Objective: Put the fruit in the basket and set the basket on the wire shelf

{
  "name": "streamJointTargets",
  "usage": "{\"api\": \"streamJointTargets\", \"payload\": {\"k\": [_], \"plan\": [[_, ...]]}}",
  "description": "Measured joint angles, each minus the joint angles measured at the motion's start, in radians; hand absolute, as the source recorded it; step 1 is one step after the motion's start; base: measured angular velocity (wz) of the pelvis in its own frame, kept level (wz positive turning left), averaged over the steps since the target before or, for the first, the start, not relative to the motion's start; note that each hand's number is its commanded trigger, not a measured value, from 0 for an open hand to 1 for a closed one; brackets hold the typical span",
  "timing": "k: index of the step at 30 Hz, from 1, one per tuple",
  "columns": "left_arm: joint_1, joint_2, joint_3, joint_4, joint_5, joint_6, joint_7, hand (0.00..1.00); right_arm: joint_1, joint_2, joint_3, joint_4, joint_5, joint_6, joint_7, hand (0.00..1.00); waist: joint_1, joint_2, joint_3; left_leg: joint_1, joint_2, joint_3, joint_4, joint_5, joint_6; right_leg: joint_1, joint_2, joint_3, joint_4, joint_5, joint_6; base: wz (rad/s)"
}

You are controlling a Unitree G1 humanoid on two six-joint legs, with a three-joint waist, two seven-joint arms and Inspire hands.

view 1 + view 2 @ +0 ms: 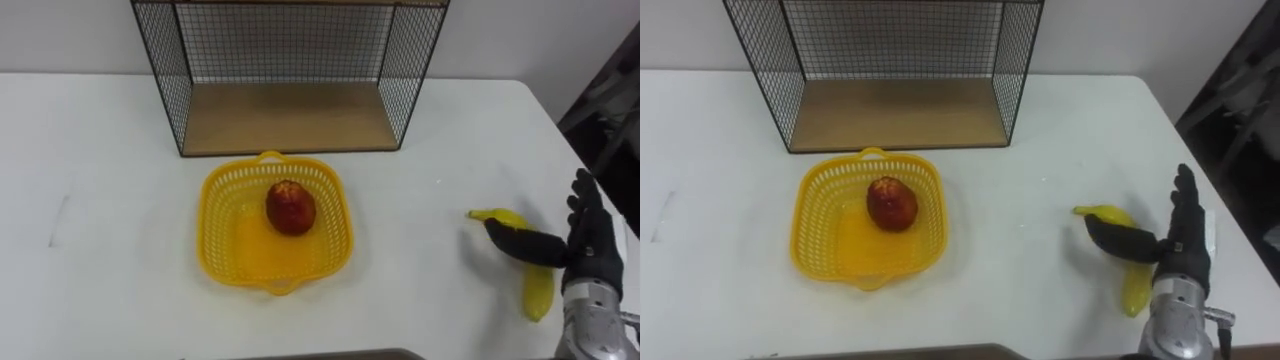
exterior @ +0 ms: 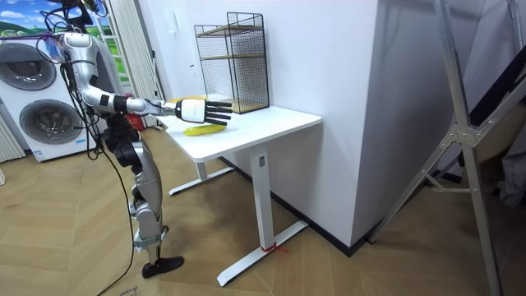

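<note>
A yellow plastic basket [image 1: 228, 250] [image 1: 820, 240] sits on the white table in front of the wire shelf [image 1: 290, 120] [image 1: 895, 110]. A red apple [image 1: 290, 208] [image 1: 892, 204] lies inside the basket. A yellow banana [image 1: 537, 285] [image 1: 1134, 285] lies on the table near its right edge. My right hand [image 1: 590, 245] [image 1: 1185, 245] hovers just right of the banana, fingers straight, its thumb reaching across over the banana's upper part. In the room view the right hand [image 2: 201, 110] is stretched out over the banana [image 2: 204, 130].
The wire shelf has black mesh sides and a wooden floor, open toward me. The table's right edge [image 1: 585, 150] runs close to the banana. A washing machine [image 2: 37, 99] stands behind me in the room view.
</note>
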Motion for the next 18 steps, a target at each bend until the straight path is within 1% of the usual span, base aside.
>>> {"api": "streamJointTargets", "payload": {"k": [3,7,8,10,12,16,18], "plan": [[0.000,0.000,-0.001,0.000,0.000,0.009,0.000,0.00,0.001,0.000,0.012,0.009,-0.001,0.022,0.025,0.00,-0.001,-0.001,-0.0005,-0.001,0.000,0.000,0.001,0.000,0.000,0.000,0.000,0.000,0.000,0.000,0.000,0.00],[0.003,0.000,0.000,-0.012,0.002,0.025,-0.001,0.00,0.001,-0.002,0.011,0.037,-0.029,0.025,0.056,0.00,-0.002,-0.004,-0.0027,-0.002,0.000,-0.002,0.002,0.000,0.000,0.000,0.000,-0.001,0.000,0.000,0.000,0.00],[0.009,0.000,0.001,-0.026,0.002,0.034,-0.003,0.00,0.001,-0.003,0.011,0.039,-0.043,0.025,0.067,0.00,-0.001,-0.004,-0.0035,-0.002,0.000,-0.002,0.002,0.000,0.000,0.000,0.000,-0.001,0.000,0.000,0.000,0.00],[0.018,0.000,0.004,-0.046,0.000,0.038,-0.005,0.00,0.001,-0.003,0.012,0.068,-0.050,0.018,0.076,0.00,-0.001,-0.008,-0.0079,-0.004,0.000,-0.003,0.004,0.000,0.000,0.000,0.000,-0.002,0.000,0.000,0.000,0.02],[0.018,0.002,0.011,-0.053,0.001,0.041,-0.007,0.00,-0.006,-0.003,0.010,0.102,-0.056,0.012,0.100,0.00,-0.001,-0.018,-0.0151,-0.007,0.000,-0.009,0.008,0.000,0.000,0.001,0.000,-0.006,0.000,0.000,0.000,0.06],[0.018,0.003,0.013,-0.058,0.002,0.049,-0.008,0.00,-0.008,-0.004,0.000,0.138,-0.096,-0.004,0.118,0.00,-0.002,-0.019,-0.0156,-0.006,0.000,-0.024,0.013,0.000,0.000,0.013,0.000,-0.018,-0.002,0.000,0.000,0.11],[0.018,0.004,0.014,-0.059,0.002,0.063,-0.007,0.00,-0.009,-0.006,-0.001,0.163,-0.116,-0.012,0.124,0.00,-0.004,-0.017,-0.0158,-0.005,0.001,-0.034,0.018,0.000,-0.001,0.020,0.000,-0.027,-0.002,0.000,-0.001,0.12]]}}
